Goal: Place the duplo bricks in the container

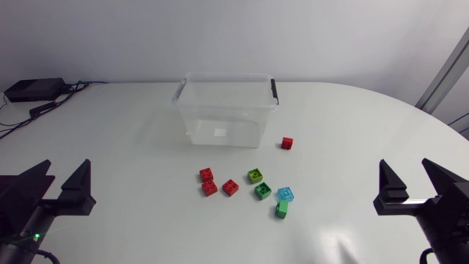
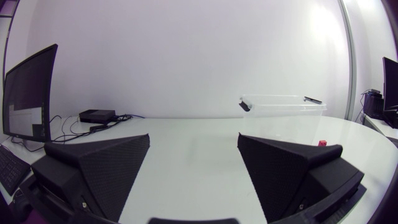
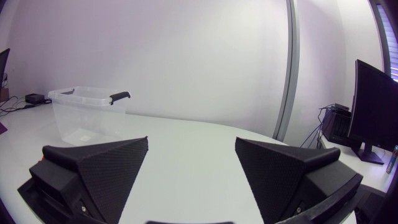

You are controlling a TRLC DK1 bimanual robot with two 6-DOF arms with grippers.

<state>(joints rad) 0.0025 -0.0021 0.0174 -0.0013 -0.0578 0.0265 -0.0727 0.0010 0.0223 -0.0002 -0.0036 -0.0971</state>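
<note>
Red bricks [image 1: 209, 188] inboard of left jaws | green bricks [image 1: 262, 191], cyan brick [image 1: 286, 193] nearer right jaws | both jaws wide, empty | container [image 1: 220, 125] beyond

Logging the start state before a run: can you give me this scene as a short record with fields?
container: clear, open top, far middle of the table; no bricks inside
red bricks: four; three clustered in front of the container
lone red brick: apart, by the container's right front corner
green bricks: three, right of the red cluster
blue brick: one, among the greens
left jaws: open, empty
right jaws: open, empty
progress: all eight bricks on the table
</note>
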